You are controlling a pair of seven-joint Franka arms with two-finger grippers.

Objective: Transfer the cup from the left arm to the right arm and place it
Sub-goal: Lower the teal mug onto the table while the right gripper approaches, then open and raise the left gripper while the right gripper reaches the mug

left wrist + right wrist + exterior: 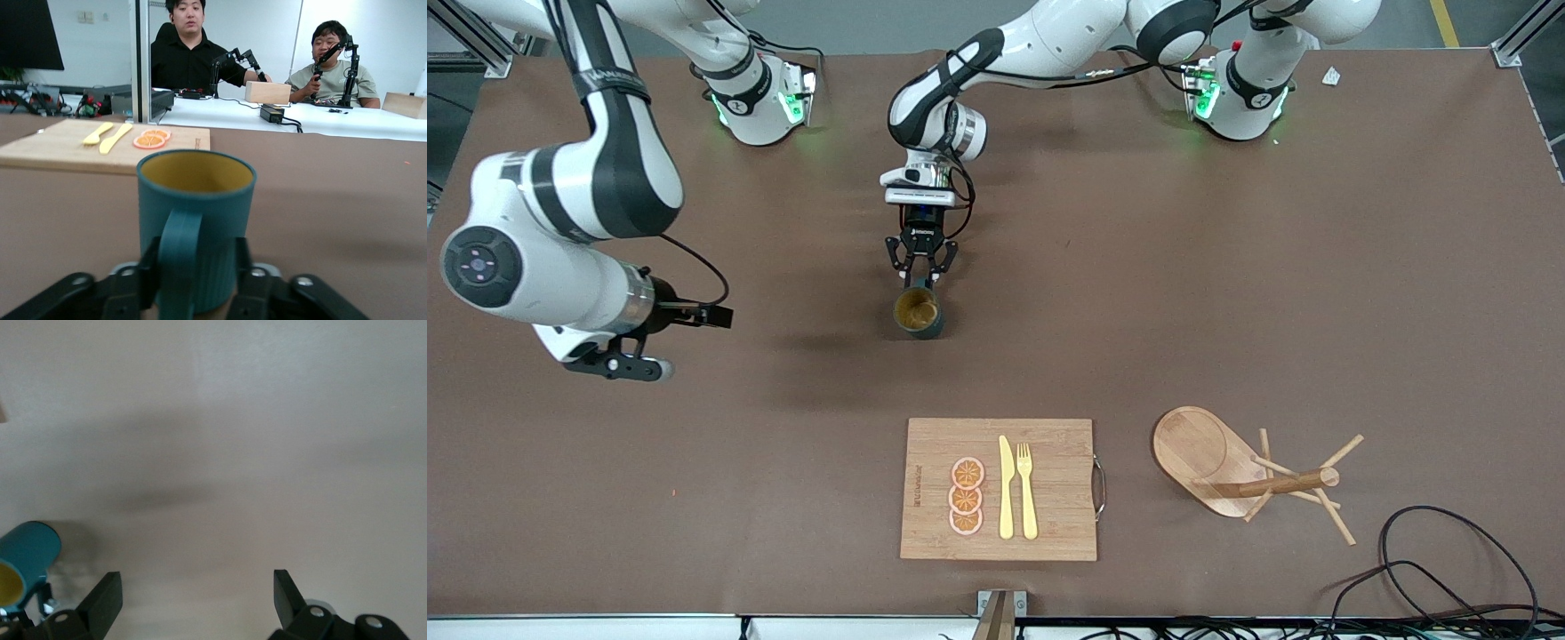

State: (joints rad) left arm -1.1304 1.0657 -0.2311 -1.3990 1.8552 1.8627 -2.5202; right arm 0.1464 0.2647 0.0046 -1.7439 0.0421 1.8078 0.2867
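The teal-green cup (919, 313) stands upright on the brown table near its middle, its yellowish inside showing. In the left wrist view the cup (207, 200) fills the centre with its handle (179, 253) turned toward the camera. My left gripper (919, 271) (197, 257) is low at the cup's handle side. Its fingers stand apart on either side of the handle, with a gap showing on one side. My right gripper (618, 364) (197, 593) hangs open and empty over bare table toward the right arm's end. The cup (27, 550) shows at the edge of its view.
A wooden cutting board (1058, 524) lies nearer the front camera than the cup. It carries three orange slices (966, 496), a yellow knife (1006, 489) and a fork (1027, 489). A wooden mug tree (1254, 476) lies beside it toward the left arm's end. Black cables (1449, 569) trail at the corner.
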